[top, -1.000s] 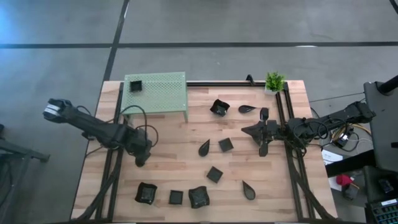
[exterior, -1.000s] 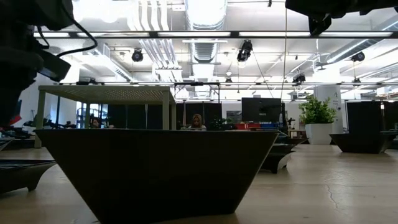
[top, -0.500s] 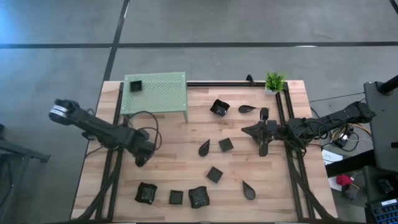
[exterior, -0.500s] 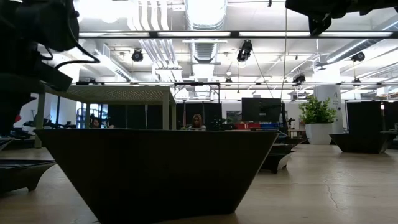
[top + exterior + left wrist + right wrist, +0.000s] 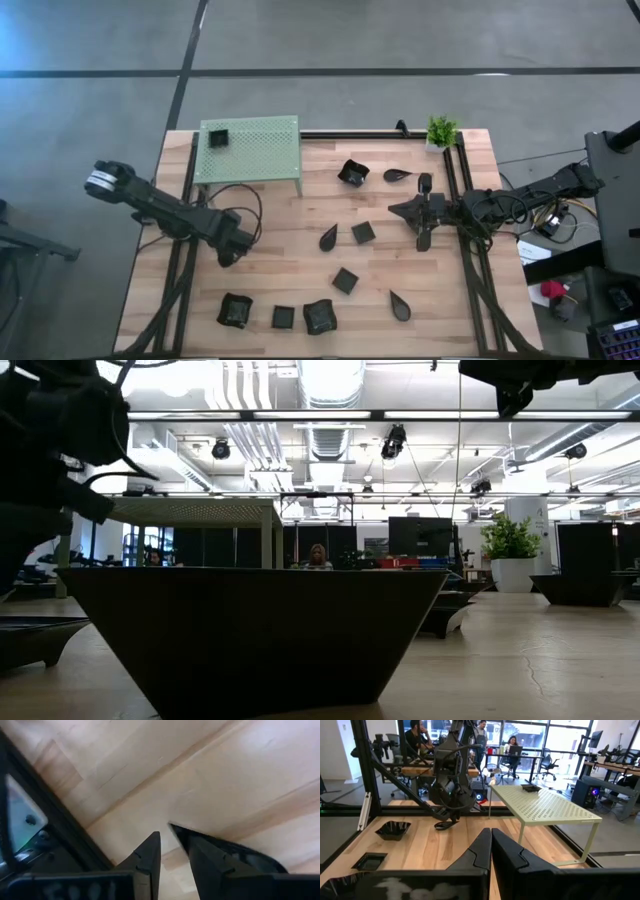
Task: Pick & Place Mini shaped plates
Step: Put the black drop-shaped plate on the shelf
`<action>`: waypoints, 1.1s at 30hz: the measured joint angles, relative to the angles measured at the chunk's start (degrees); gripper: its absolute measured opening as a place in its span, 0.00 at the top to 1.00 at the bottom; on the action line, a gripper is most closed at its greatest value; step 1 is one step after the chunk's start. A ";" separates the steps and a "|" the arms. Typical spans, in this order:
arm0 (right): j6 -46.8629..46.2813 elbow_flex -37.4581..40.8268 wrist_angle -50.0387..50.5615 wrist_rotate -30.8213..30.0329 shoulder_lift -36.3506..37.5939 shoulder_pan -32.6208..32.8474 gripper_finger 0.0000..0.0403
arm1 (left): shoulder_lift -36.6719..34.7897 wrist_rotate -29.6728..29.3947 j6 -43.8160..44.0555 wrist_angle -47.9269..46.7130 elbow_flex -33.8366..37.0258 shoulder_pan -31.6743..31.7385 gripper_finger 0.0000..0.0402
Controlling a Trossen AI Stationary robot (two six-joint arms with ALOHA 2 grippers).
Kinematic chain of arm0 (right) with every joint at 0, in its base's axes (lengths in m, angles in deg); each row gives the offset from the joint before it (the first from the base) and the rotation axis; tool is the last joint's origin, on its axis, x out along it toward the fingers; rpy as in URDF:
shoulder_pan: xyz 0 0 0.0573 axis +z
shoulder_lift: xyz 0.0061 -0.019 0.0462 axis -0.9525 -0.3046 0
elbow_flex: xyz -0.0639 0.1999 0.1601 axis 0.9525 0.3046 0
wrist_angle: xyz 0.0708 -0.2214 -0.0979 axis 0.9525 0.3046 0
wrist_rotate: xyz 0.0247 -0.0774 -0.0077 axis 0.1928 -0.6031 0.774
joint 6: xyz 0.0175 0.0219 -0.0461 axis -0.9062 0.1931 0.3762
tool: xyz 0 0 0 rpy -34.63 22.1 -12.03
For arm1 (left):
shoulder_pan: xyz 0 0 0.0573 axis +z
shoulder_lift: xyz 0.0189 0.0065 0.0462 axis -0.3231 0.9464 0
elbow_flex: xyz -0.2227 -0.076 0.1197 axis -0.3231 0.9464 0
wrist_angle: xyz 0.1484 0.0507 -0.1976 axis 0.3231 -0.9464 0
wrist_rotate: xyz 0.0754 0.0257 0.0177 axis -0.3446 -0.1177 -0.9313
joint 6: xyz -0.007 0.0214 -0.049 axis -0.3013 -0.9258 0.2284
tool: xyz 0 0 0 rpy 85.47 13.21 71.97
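Observation:
Several black mini shaped plates lie on the wooden table: square ones [image 5: 363,232] and leaf-shaped ones [image 5: 328,237] in the middle, more along the near edge [image 5: 283,317]. One sits on the green stand [image 5: 218,137]. My left gripper [image 5: 230,252] points down over the table's left part, open and holding nothing. My right gripper [image 5: 395,210] hangs level at the right, shut and holding nothing. In the low view a square plate [image 5: 250,630] fills the foreground. My left gripper has nothing between its two fingers, which come from above and point down. A small black plate shows past one finger [image 5: 205,862].
The green mesh stand [image 5: 250,150] stands at the far left. A small potted plant [image 5: 441,130] is at the far right corner. Black frame rails [image 5: 468,260] run along the table's sides. Bare wood surrounds my left gripper. People sit in the room beyond.
My left gripper has sunk toward the table with its fingers still open, staying over nearly the same spot while the arm behind it leaned in from the left. The plates on the table have not moved.

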 joint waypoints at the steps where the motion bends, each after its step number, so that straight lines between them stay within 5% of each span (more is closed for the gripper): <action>1: 0.00 0.00 0.06 0.00 0.00 0.01 0.98 | -0.06 0.15 0.14 1.03 0.68 0.00 0.77; 33: 0.17 0.00 0.00 0.01 0.02 0.02 0.98 | -6.11 4.34 2.79 6.60 3.59 -0.01 0.77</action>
